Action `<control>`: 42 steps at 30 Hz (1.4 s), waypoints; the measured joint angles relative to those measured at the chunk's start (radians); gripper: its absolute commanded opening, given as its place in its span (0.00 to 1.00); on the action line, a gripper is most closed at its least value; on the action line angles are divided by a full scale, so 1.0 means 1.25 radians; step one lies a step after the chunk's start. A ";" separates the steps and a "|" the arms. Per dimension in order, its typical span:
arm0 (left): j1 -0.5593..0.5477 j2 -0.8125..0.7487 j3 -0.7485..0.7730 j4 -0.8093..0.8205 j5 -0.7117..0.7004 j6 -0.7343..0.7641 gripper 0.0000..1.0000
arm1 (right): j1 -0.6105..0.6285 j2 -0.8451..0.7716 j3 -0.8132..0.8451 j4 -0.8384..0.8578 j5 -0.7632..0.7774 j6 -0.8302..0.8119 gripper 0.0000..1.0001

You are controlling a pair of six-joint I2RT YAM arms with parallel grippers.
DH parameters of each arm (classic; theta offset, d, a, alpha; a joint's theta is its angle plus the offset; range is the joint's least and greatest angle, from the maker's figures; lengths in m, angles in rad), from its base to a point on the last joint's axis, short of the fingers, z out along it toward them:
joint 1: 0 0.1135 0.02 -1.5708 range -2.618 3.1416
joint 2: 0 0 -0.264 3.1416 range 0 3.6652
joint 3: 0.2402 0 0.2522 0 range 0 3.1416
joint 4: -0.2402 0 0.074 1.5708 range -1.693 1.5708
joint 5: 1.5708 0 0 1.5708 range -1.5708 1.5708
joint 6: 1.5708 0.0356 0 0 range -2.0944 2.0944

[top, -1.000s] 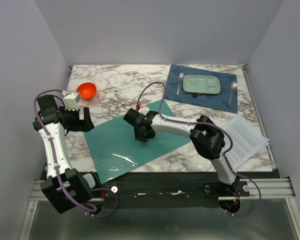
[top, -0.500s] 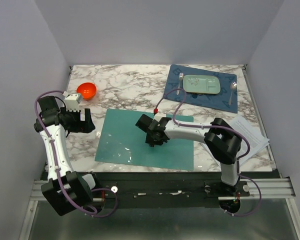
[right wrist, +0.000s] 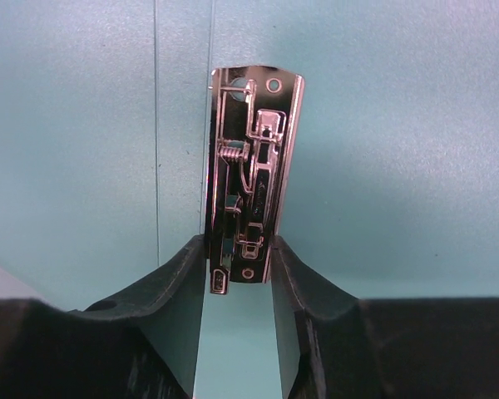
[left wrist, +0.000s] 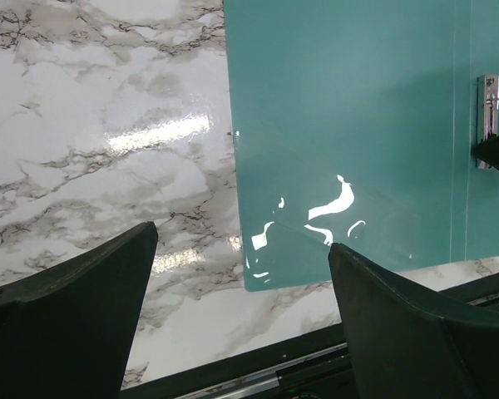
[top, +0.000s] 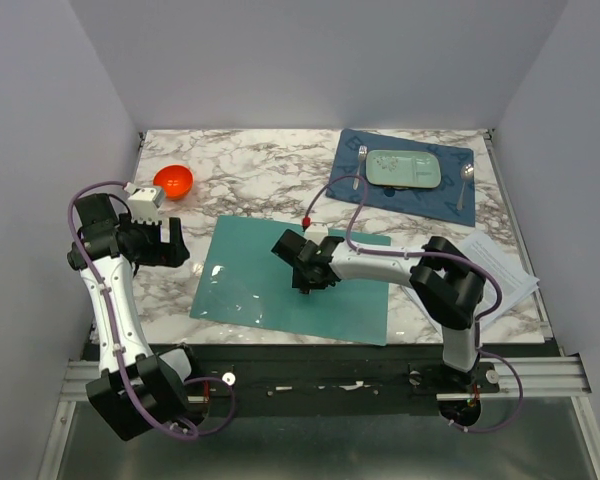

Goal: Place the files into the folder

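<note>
The teal folder (top: 260,280) lies open and flat at the table's front middle. A metal clip (right wrist: 251,166) sits at its spine. My right gripper (top: 308,280) is down on the spine, and in the right wrist view its gripper (right wrist: 239,249) has both fingers pressed against the clip's sides, shut on it. The files (top: 492,275), white printed sheets, lie at the right edge, partly hidden behind the right arm. My left gripper (top: 175,243) hovers open just left of the folder (left wrist: 349,125). The left wrist view shows that gripper (left wrist: 241,239) empty over the marble near the folder's front left corner.
An orange bowl (top: 173,181) sits at the back left. At the back right, a dark blue placemat (top: 450,200) carries a pale green tray (top: 404,168), a fork (top: 358,165) and a spoon (top: 466,180). The table's front edge (left wrist: 233,366) runs just below the folder.
The folder has swung from a slanted position to lie square with the front edge and shifted right. My right gripper moved right with it and narrowed onto the clip. The left arm barely moved.
</note>
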 measured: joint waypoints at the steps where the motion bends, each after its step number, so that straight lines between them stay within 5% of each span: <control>1: 0.000 -0.002 0.000 0.000 -0.002 0.000 0.99 | -0.001 0.002 0.003 0.000 0.000 -0.014 0.38; 10: 0.000 -0.037 -0.002 0.000 -0.012 0.009 0.99 | -0.006 0.005 0.012 -0.001 0.000 -0.132 0.38; 14: 0.000 -0.031 -0.002 0.001 -0.013 0.009 0.99 | -0.006 0.002 0.008 -0.001 -0.001 -0.162 0.63; 19: 0.000 -0.026 -0.006 0.001 -0.013 0.011 0.99 | -0.010 -0.017 -0.002 -0.052 0.001 -0.161 0.72; 27: 0.000 -0.023 -0.006 0.002 -0.028 0.017 0.99 | -0.081 -0.178 0.006 -0.227 0.032 -0.063 0.59; 33: 0.000 -0.026 -0.012 0.002 -0.034 0.025 0.99 | -0.224 -0.169 -0.020 -0.406 0.087 0.002 0.58; 42: 0.000 -0.028 -0.013 0.003 -0.044 0.030 0.99 | -0.318 -0.170 -0.118 -0.474 0.106 0.007 0.58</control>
